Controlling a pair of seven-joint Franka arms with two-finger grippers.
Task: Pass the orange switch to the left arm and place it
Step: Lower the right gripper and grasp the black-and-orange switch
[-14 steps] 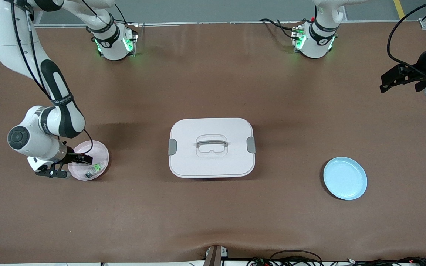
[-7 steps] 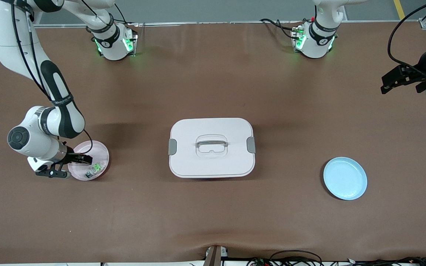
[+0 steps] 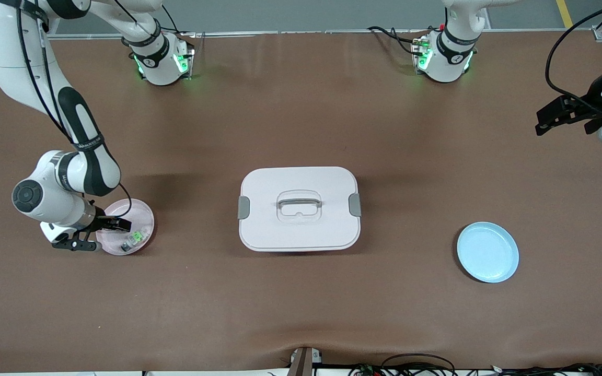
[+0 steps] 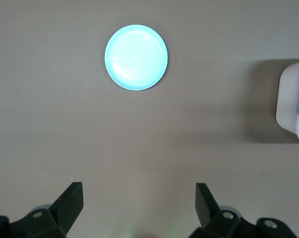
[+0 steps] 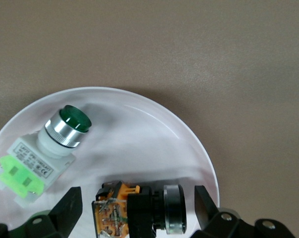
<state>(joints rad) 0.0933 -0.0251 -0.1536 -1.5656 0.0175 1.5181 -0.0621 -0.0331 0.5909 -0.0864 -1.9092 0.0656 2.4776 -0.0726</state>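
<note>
Little has moved since the earlier frame: we see the left gripper (image 3: pixel 541 125), at the front view's right edge, shifted only slightly, jaws wide and empty, its arm cut off by the frame. At lower left, the right gripper (image 3: pixel 103 234) hangs low over the pink plate (image 3: pixel 141 211), jaws wide around the orange switch (image 5: pixel 139 210) without clamping it. Its fingers hide the switch in the front view. A green switch (image 3: pixel 135 238) shares the plate. Centre frame sits the box (image 3: pixel 299 208); the blue plate (image 3: pixel 487 252) lies lower right.
</note>
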